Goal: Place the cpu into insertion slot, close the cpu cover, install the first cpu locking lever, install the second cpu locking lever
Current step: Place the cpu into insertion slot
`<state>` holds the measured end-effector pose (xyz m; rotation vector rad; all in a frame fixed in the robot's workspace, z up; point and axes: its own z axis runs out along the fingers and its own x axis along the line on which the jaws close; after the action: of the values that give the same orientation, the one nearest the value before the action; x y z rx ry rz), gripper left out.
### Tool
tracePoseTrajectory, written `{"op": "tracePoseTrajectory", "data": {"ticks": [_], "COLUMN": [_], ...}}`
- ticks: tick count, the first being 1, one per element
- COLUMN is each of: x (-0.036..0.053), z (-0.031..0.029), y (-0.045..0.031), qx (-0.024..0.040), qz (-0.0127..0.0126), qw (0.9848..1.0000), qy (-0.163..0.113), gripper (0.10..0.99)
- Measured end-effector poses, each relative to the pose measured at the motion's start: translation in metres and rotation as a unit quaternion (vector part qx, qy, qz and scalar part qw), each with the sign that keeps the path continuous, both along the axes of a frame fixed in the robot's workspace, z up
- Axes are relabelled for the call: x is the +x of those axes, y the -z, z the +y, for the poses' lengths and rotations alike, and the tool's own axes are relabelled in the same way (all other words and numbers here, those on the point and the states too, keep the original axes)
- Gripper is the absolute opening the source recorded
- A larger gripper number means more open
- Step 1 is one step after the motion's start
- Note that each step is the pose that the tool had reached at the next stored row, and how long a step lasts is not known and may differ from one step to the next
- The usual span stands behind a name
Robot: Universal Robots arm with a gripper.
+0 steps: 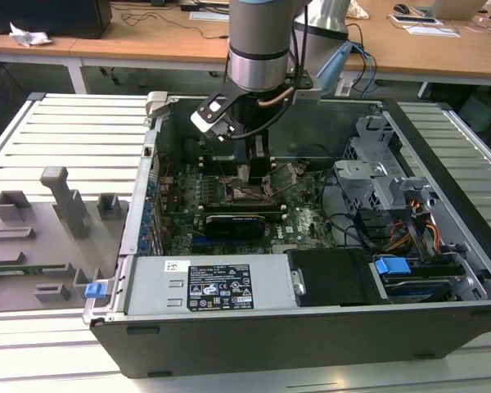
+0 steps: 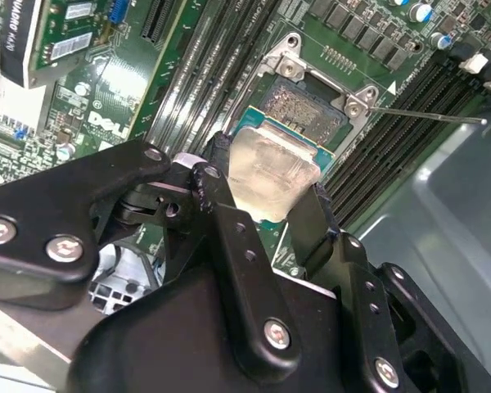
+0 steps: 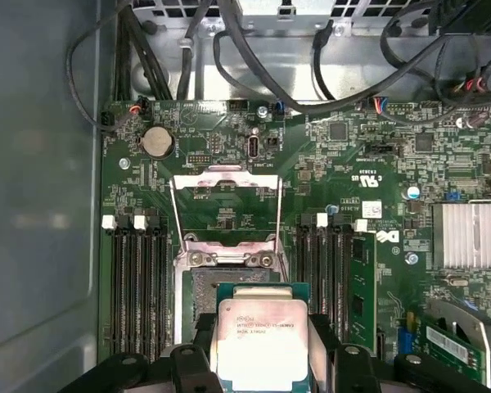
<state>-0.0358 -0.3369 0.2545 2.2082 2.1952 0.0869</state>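
My gripper (image 2: 270, 176) is shut on the cpu (image 2: 266, 164), a flat silver-grey square chip with a greenish rim, pinched by two opposite edges between black fingers (image 3: 203, 332). The cpu (image 3: 260, 340) hangs just above and partly over the insertion slot (image 3: 203, 282), whose dark contact field (image 2: 304, 106) lies bare. The cpu cover (image 3: 225, 172) is swung open, standing raised beyond the slot. Two thin wire levers (image 3: 173, 214) stand released along the cover's sides. In the exterior view the gripper (image 1: 258, 170) reaches down into the open case over the slot (image 1: 247, 194).
Black memory slots (image 3: 135, 286) flank the socket on both sides. A long black expansion card (image 1: 233, 221), a power supply (image 1: 217, 286), a drive cage (image 1: 376, 176) and loose cables (image 3: 311, 74) crowd the case. A grey fixture plate (image 1: 41, 237) lies at the exterior view's left.
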Motion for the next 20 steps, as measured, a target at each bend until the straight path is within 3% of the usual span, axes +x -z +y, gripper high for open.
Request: {"op": "tracePoseTrajectory", "data": {"ticks": [4, 7, 20], "x": [0.0, 0.0, -0.0018], "z": [0.0019, 0.0047, 0.0085], "y": [0.0055, 0.014, 0.0302], "qx": [0.0, 0.0, 0.0002], "qz": [0.0, 0.0, -0.0001], "qw": [1.0, 1.0, 0.9999], "qy": [0.0, -0.008, -0.017], "gripper": [0.529, 0.529, 0.529]}}
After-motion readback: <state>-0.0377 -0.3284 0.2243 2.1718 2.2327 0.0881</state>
